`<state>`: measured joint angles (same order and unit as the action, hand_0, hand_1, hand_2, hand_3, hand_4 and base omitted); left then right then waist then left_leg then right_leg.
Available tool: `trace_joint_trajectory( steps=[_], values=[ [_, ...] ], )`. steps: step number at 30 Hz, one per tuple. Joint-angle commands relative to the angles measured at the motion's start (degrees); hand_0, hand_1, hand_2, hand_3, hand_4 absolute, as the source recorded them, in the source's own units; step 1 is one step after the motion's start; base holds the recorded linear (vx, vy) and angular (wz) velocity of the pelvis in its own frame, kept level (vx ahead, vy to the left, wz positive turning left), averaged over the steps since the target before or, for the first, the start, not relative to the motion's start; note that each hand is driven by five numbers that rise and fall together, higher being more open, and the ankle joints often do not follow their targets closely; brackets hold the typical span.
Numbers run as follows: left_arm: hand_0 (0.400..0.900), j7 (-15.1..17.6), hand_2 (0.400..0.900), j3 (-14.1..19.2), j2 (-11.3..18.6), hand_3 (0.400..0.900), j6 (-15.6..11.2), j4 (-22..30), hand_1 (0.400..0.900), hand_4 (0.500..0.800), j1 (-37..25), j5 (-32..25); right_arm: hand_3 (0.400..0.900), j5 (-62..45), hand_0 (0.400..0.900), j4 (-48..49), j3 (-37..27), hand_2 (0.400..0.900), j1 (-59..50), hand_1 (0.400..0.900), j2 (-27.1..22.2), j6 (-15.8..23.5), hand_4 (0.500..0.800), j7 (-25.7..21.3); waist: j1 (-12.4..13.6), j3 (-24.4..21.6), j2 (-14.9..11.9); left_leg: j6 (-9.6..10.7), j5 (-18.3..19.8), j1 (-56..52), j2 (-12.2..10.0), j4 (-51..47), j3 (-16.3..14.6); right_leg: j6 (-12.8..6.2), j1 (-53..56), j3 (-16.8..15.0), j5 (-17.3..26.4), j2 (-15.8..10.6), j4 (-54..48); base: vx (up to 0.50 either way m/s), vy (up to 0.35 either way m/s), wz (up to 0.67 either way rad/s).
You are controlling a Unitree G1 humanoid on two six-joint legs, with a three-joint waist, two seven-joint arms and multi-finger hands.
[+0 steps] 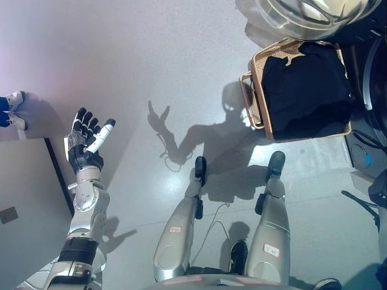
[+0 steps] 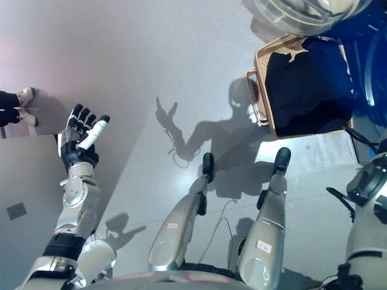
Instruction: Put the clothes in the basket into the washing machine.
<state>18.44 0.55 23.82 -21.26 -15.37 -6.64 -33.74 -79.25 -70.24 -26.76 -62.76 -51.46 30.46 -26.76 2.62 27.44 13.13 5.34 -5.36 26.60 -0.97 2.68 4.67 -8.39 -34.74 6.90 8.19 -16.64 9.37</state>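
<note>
A tan wicker basket stands on the floor at the upper right, filled with dark clothes. Just beyond it, at the top edge, shows the washing machine's round silver door, with the dark machine front along the right edge. My left hand is raised at the far left, well away from the basket, with its fingers spread, and it holds nothing. Only the forearm of my right arm shows at the lower right; its hand is out of view.
A grey panel with a dark edge lies at the lower left, beside my left arm. A person's white shoes stand at the left edge. Grey floor stretches between my left hand and the basket.
</note>
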Motion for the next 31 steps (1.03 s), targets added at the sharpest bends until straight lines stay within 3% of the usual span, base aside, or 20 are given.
trace_joint_trajectory(
  steps=[1,4,16,25,31],
  values=[
    [0.9,0.65,0.9,3.13,4.55,0.9,-5.41,2.52,0.9,0.8,3.4,1.12,0.9,13.8,0.9,-0.39,11.16,0.9,5.53,0.9,-2.6,-3.0,0.8,2.07,0.92,-6.36,-2.96,3.37,3.19,-2.27,-4.81,0.9,2.8,-2.13,-0.82,-3.27,-2.76,-2.76,7.06,0.01,-0.005,0.06],
    [0.9,0.02,0.9,2.16,5.15,0.9,-5.88,1.81,0.9,0.8,2.22,1.71,0.9,22.24,0.9,-1.12,15.67,0.9,7.72,0.9,-2.1,-7.52,0.8,2.78,0.73,-5.87,-3.55,3.24,3.82,-2.12,-4.53,2.61,3.05,-2.12,0.23,-2.99,-2.46,-2.98,6.9,-0.03,-0.002,0.05],
    [0.9,-2.15,0.9,-0.02,6.23,0.9,-5.56,-2.49,0.9,0.8,-3.13,1.75,0.9,53.53,0.9,-3.17,29.56,0.9,16.73,0.9,7.22,-17.19,0.8,2.19,-0.33,-4.79,-7.36,2.54,6.08,-3.66,-3.76,6.82,2.71,-1.96,6.88,-2.29,-0.06,-2.5,2.51,-0.02,0.022,-0.05],
    [0.9,-4.8,0.9,-0.06,5.32,0.9,-3.96,-6.0,0.9,0.8,-2.32,4.53,0.9,71.99,0.9,0.36,37.1,0.9,26.17,0.9,14.73,-20.51,0.8,4.62,-1.28,-9.0,-11.09,2.12,6.88,-9.77,-4.3,5.71,1.49,-2.67,14.1,-1.41,2.15,-2.1,-2.71,0.03,0.024,-0.12],
    [0.9,-4.91,0.9,1.67,4.15,0.9,-2.27,-9.24,0.9,0.8,0.13,7.51,0.9,73.52,0.9,6.93,35.2,0.9,36.11,0.9,19.87,-19.33,0.8,6.8,-2.36,-12.38,-13.78,1.9,7.88,-15.5,-5.31,4.72,1.0,-3.12,19.79,-0.88,2.29,-0.86,-5.4,0.07,-0.008,-0.08]
  ],
)
